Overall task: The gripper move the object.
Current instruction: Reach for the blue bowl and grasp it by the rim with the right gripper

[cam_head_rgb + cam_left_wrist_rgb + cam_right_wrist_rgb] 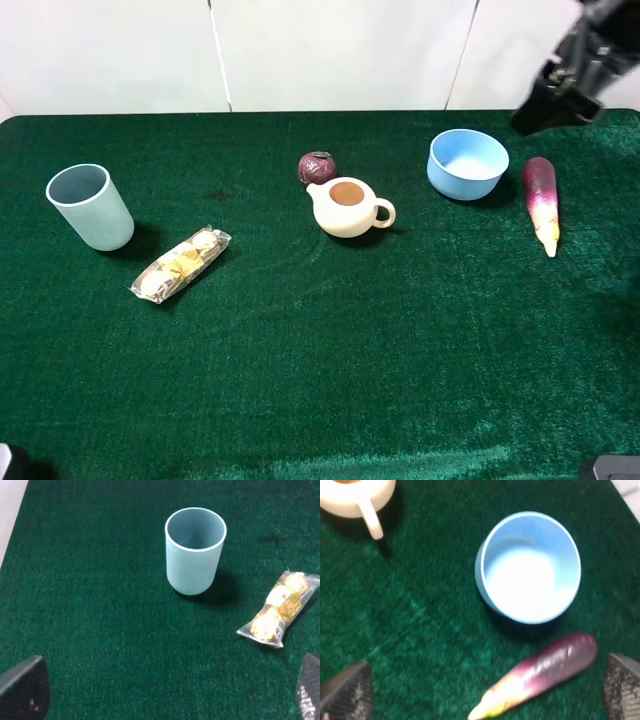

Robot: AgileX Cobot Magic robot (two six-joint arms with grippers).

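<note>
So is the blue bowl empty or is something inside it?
Empty. The blue bowl stands upright, and the right wrist view looks straight in: only its pale bare inside shows.

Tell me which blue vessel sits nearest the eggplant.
The wide light blue bowl, right beside the eggplant; the taller blue-grey cup stands far to the left.
</note>
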